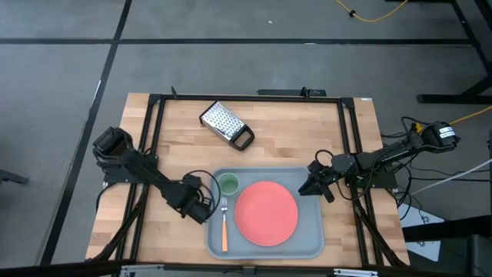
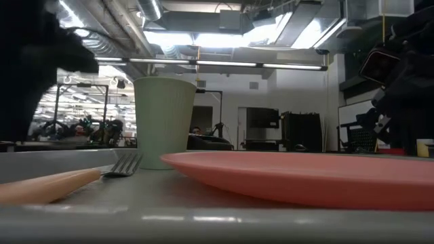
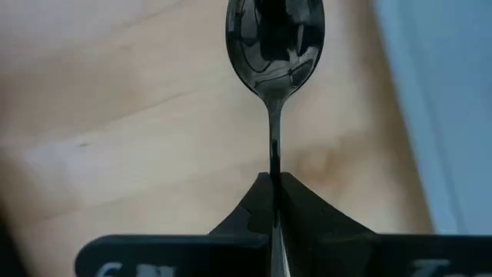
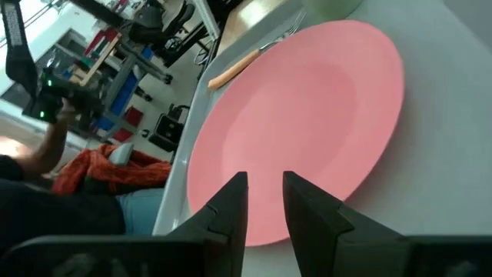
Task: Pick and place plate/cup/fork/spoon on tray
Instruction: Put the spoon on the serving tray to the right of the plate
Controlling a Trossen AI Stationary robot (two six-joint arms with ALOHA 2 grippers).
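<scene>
The grey-blue tray (image 1: pixel 307 245) lies at the table's near middle. On it lie the pink-red plate (image 1: pixel 266 213), the green cup (image 1: pixel 228 183) standing upright at its far left corner, and the orange-handled fork (image 1: pixel 224 223) along its left side. My left gripper (image 1: pixel 204 211) stands just left of the tray's left rim and is shut on the dark metal spoon (image 3: pixel 274 38). My right gripper (image 1: pixel 309 187) hovers at the tray's right side by the plate's right edge (image 4: pixel 307 115). It is open with a narrow gap and holds nothing. My left gripper pinches the spoon's thin handle (image 3: pixel 274 158) between its two fingers. The handle runs along the fingers, and the round bowl (image 3: pixel 274 38) sticks out beyond the fingertips over the bare wood beside the tray's rim (image 3: pixel 446 115). Whether the spoon touches the table, I cannot tell.
A perforated metal grater (image 1: pixel 226 125) with a black handle lies on the wood at the far middle. A black frame (image 1: pixel 154 123) runs along the table's edges. Bare wood lies left of the tray and behind it. A person shows beyond the table in the right wrist view (image 4: pixel 54 146).
</scene>
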